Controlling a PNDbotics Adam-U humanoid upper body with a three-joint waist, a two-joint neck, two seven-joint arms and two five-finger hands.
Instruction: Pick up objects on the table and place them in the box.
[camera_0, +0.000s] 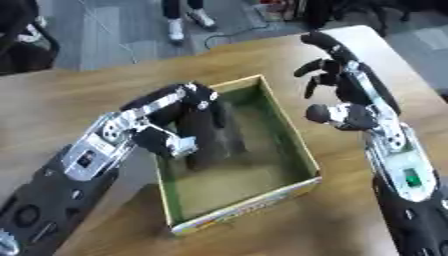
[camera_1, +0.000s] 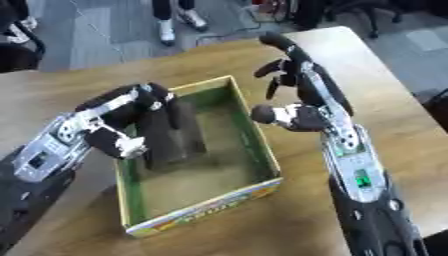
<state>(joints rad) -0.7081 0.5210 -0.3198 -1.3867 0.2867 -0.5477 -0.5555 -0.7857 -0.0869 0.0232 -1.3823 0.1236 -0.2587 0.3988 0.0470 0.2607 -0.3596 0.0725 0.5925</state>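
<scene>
left hand (camera_0: 179, 122) curled on blurred dark object (camera_0: 208, 137) in box (camera_0: 302, 150); right hand (camera_0: 337, 95) open

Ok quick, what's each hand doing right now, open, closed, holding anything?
Left hand: inside the green-lined cardboard box, fingers pointing down; a grip cannot be told.
Right hand: open, empty, beside the box.

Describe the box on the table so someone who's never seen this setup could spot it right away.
Start at the wooden table that fills the view and look to its middle, between the two black robot arms. There sits the box, an open-topped rectangular carton. Its green inner walls and yellowish printed front edge set it apart, and the left robot hand reaches down inside it while the right robot hand hovers just outside its right wall.
</scene>
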